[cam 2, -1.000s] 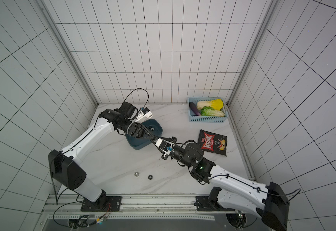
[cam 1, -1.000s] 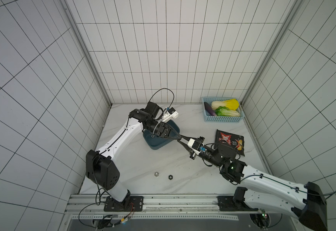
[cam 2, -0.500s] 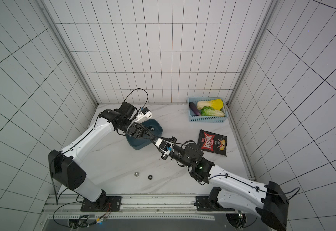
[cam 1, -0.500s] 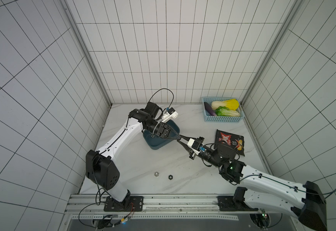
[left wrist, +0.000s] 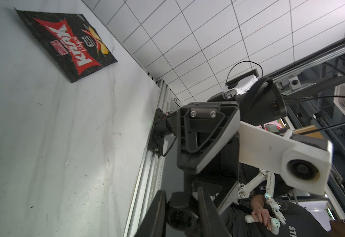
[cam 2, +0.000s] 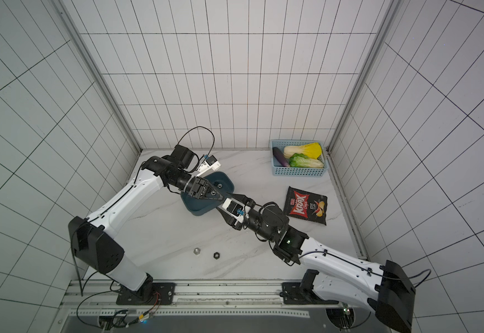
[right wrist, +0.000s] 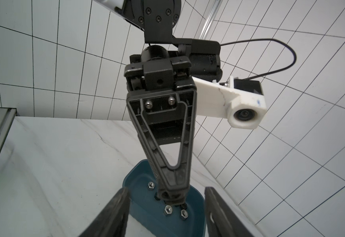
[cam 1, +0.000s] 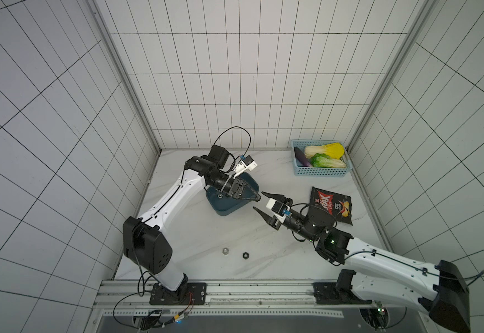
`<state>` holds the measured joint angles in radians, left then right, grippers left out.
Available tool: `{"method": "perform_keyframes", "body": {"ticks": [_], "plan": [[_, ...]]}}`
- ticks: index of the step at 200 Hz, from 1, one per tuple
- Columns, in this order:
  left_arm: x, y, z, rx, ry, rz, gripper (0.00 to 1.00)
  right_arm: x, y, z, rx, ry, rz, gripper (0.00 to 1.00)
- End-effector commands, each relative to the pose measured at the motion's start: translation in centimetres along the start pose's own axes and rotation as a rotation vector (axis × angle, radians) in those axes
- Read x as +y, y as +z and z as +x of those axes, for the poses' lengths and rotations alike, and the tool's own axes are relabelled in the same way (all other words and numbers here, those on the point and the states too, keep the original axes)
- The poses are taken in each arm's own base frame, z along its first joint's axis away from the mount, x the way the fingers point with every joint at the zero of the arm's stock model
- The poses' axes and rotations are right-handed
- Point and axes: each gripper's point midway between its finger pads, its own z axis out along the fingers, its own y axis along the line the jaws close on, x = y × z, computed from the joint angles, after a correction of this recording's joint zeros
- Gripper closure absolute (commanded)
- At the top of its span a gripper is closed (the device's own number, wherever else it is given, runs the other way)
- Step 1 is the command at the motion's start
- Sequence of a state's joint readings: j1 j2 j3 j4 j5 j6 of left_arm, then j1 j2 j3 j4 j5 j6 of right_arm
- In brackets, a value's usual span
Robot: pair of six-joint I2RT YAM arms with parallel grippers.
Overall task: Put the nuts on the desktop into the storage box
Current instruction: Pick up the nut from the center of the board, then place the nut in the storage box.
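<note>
While a silver nut [cam 1: 225,251] and a black nut [cam 1: 245,255] at its 3 o'clock lie on the near desktop [cam 1: 220,230], we see the right gripper [cam 1: 258,200] released and empty. It faces the left gripper [right wrist: 172,202], whose tip is high up, just off the near right side of the storage box [cam 1: 223,207]. Left jaws narrow, grip unclear. More nuts [right wrist: 168,209] lie inside the box.

Worktop [cam 1: 206,239]: flat white marble-look slab with faint grey veins.

Lying directly on it:
- One dark teal-blue rounded-rectangular plastic tub [cam 1: 225,208], lidless, left of centre.
- One light blue lattice-sided plastic basket [cam 1: 321,173], in the far right corner.
- One black crisp bag with red lettering [cam 1: 331,206], lying flat, nearer the front than the basket and apart from it.
- One shiny silver hexagonal metal nut [cam 1: 225,251] and one black hexagonal metal nut [cam 1: 245,255], near each other but not touching, toward the front edge.
</note>
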<state>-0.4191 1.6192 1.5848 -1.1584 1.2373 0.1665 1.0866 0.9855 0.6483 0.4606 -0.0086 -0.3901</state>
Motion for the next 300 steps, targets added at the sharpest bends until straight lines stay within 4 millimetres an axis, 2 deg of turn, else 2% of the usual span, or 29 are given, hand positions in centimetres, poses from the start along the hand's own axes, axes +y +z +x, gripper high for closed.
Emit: {"method": "perform_keyframes", "body": {"ticks": [1,14,47,86,133,171,224,268,300], "plan": [[3.2,-1.0,-1.8,-0.031,0.065,-0.191,0.80,-0.2,-0.9,2.3,0.089,0.012,0.026,0.33],[5.4,-1.4,-2.3,-0.033,0.083,-0.298,0.80,-0.3,-1.3,3.4,0.140,0.015,0.036,0.30],[12.5,-2.7,-3.9,-0.054,0.094,-0.583,0.81,-1.2,-2.0,6.6,0.297,0.042,0.105,0.28],[21.3,-4.2,-4.7,-0.009,0.047,-0.861,0.82,-1.3,-2.3,8.1,0.361,0.057,0.131,0.28],[27.8,-4.2,-4.6,0.082,-0.031,-0.993,0.83,-0.9,-2.1,9.0,0.388,0.082,0.118,0.27],[30.8,-3.9,-4.2,0.118,-0.035,-1.040,0.83,-0.7,-1.9,10.0,0.428,0.095,0.117,0.17],[33.2,-1.1,-4.2,0.170,-0.010,-1.018,0.83,-0.9,-1.7,9.9,0.433,0.097,0.123,0.12],[34.2,0.8,-4.3,0.181,-0.018,-0.967,0.83,-0.9,-1.8,9.8,0.435,0.101,0.122,0.08],[34.9,1.5,-3.6,0.199,-0.035,-0.960,0.83,-0.8,-1.8,9.7,0.430,0.107,0.116,0.04]]}}
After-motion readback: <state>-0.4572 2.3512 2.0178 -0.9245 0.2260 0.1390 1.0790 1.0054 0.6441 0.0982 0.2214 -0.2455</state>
